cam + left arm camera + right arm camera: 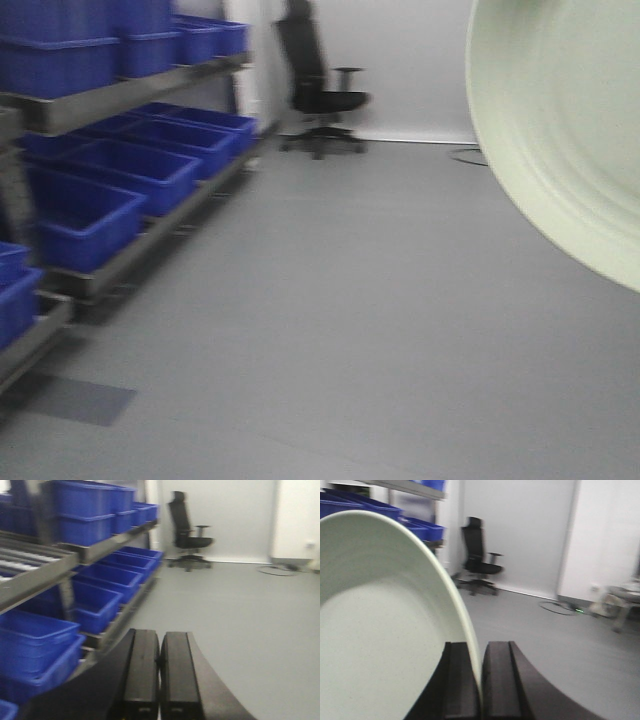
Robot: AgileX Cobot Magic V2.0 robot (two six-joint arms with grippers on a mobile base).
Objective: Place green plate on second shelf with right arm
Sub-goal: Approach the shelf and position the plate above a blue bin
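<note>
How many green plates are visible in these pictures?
1. The green plate is held by its rim in the right gripper, at the right of the front view. More could lie hidden inside the blue bins.

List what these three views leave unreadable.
- The pale mint-green round plastic plate: the front view crops it at the top and right edges, and the right wrist view crops it at the left and bottom.
- The black two-finger right claw: its arm lies outside every frame.
- The grey metal shelf rack: it is blurred and cropped at the left, so its levels cannot be counted.
- The blue plastic bins: walls and blur hide any contents.
</note>
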